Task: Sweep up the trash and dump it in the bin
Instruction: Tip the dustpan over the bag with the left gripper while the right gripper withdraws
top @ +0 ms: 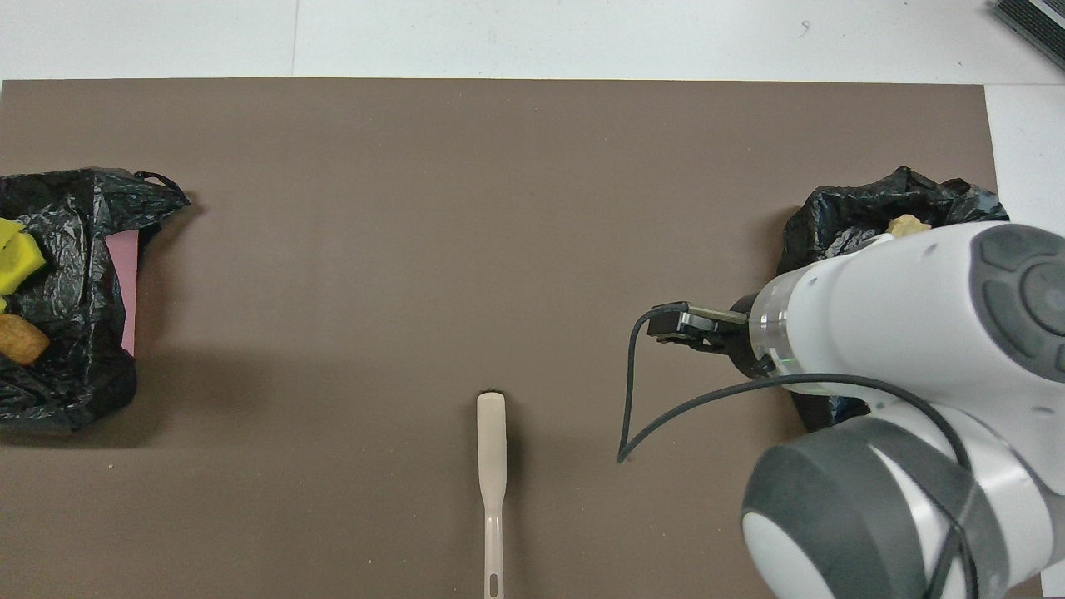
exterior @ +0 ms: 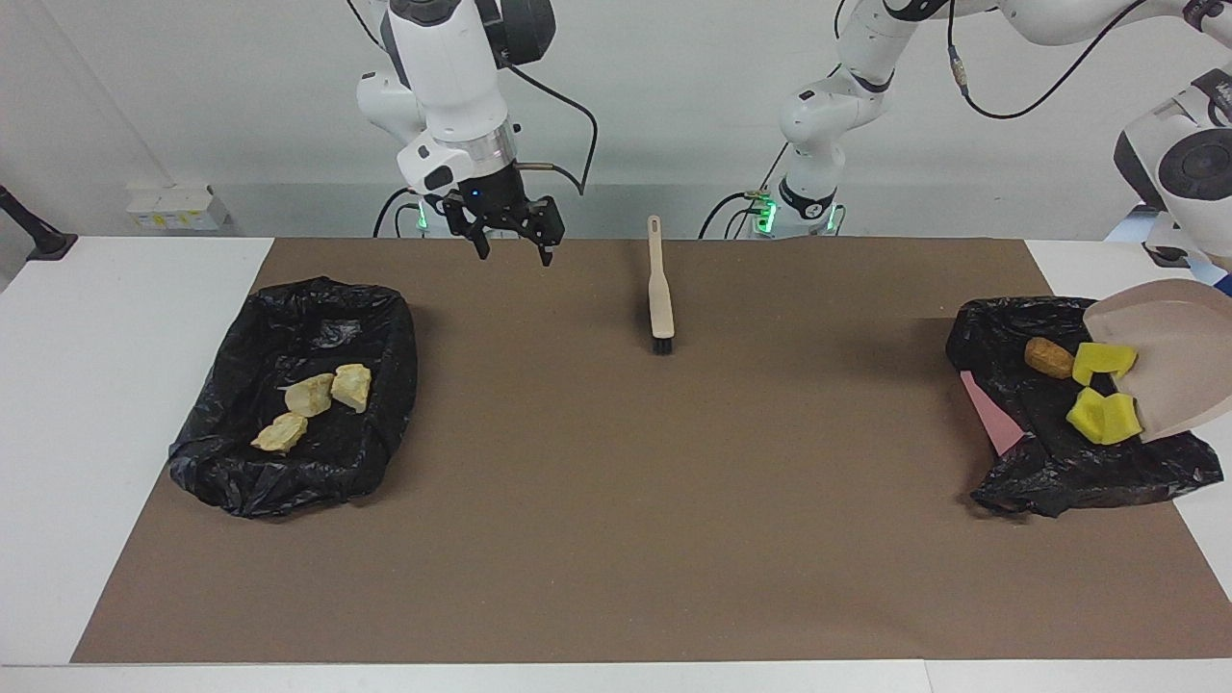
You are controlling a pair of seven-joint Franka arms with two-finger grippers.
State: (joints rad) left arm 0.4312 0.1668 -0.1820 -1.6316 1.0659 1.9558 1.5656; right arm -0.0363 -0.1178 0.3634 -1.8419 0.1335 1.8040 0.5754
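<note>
The trash sits in two black bags: three tan lumps point(exterior: 313, 404) in the bag point(exterior: 298, 395) at the right arm's end of the surface point(exterior: 597, 500), and a brown nugget point(exterior: 1048, 358) with yellow chunks point(exterior: 1103, 390) in the bag point(exterior: 1059, 452) at the left arm's end. A dustpan point(exterior: 1179, 361) tilts over the yellow chunks; the left hand holding it is out of view. The brush point(exterior: 660, 289) lies between the bags. The right hand point(exterior: 515, 245) hangs spread and empty beside its bag.

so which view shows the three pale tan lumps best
The facing view: all three tan lumps lie in plain sight inside the black bag-lined bin at the right arm's end of the table. In the overhead view the right arm covers most of that bin, and only one lump peeks out above it.
</note>
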